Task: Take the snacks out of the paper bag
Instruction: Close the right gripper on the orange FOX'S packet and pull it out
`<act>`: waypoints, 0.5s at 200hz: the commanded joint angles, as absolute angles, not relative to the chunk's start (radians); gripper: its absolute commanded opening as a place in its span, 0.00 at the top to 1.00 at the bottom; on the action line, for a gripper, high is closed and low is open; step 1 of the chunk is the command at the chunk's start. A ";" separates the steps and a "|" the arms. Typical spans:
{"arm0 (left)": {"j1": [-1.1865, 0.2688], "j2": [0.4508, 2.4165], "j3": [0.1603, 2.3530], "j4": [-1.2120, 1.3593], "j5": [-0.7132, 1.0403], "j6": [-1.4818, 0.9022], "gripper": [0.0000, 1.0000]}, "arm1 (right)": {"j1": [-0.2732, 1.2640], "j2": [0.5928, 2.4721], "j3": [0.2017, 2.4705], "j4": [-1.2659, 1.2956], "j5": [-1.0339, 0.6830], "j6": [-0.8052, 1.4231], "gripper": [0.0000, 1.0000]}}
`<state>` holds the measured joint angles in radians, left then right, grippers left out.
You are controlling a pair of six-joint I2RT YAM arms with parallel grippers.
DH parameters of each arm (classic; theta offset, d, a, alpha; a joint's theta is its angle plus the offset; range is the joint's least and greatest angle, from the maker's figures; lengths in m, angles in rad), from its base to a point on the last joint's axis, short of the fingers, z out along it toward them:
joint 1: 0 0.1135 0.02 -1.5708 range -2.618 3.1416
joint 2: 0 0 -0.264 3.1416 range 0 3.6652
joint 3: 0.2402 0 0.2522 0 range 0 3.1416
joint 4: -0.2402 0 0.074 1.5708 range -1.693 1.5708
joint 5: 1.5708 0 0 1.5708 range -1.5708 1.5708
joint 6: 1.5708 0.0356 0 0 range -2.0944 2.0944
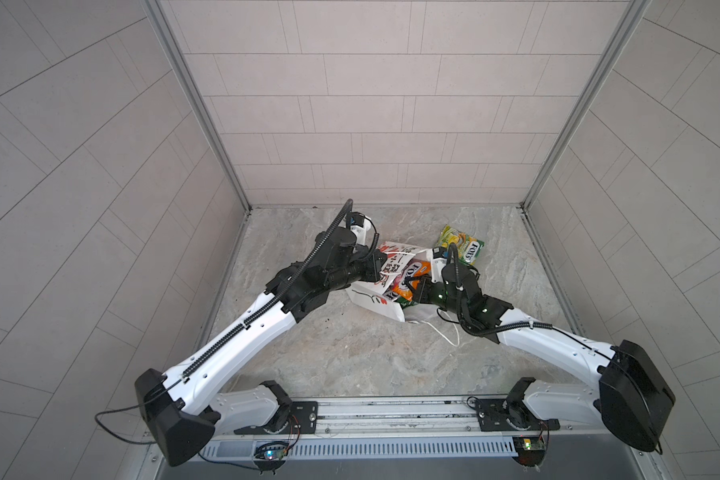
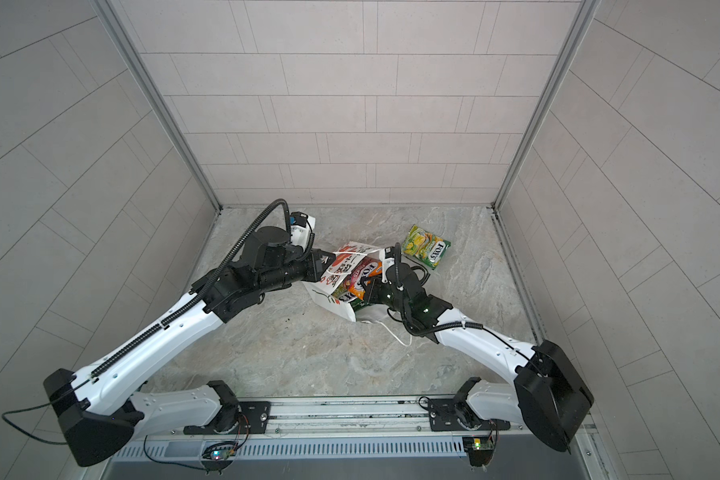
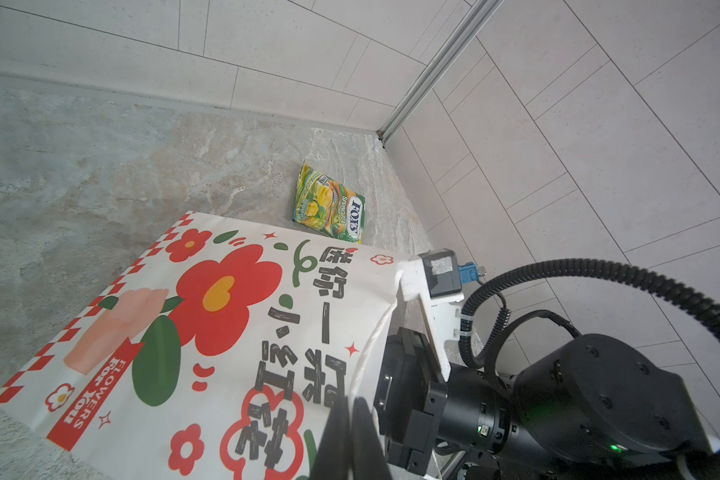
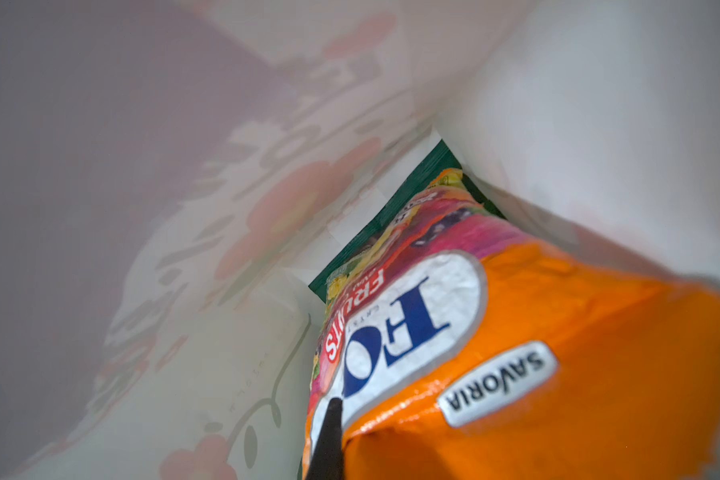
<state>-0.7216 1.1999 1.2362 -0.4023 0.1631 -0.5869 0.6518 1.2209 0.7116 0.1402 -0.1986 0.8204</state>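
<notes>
- The right gripper point(image 1: 411, 287) is at the mouth of the paper bag point(image 1: 366, 297), its jaws closed on the end of the pink-orange packet point(image 4: 537, 332). The right wrist view shows one dark finger point(image 4: 329, 432) lying on that packet's face.
- The left gripper point(image 3: 346, 432) has its jaws together, pinching the bag's upper rim close to a white cord handle point(image 3: 375, 340). Judging by this, it holds the mouth up and open for the other arm.
- The bag lies on its side on the table point(image 1: 350, 353), flower print up, with its mouth toward the right arm.
- The pink-orange packet is only partly out. In both top views it fills the opening, and the paper walls close around its far end.
- Behind it, deeper in the bag, a dark green packet point(image 4: 408, 183) shows as an edge only.
- One green-yellow packet point(image 1: 462, 245) already lies flat on the table beyond the right arm, apart from the bag. That one is done.
- By my reckoning the job is early: one packet is out and one is in the grip. The dark green one is yet to come, and any further packet inside is hidden.
</notes>
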 commanded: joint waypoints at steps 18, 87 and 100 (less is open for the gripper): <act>-0.726 1.167 1.222 -0.410 0.135 -0.579 1.00 | 0.643 1.126 0.738 -0.033 -0.249 0.698 1.00; -0.726 1.155 1.208 -0.406 0.093 -0.580 1.00 | 0.641 0.955 0.804 -0.286 -0.253 0.525 1.00; -0.727 1.156 1.208 -0.405 0.097 -0.580 1.00 | 0.639 0.927 0.830 -0.334 -0.265 0.506 1.00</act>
<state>-0.7235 1.1809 1.2213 -0.4088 0.1226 -0.5865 0.6449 0.9874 0.7616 -0.2371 -0.2459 0.5938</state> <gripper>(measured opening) 0.042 0.048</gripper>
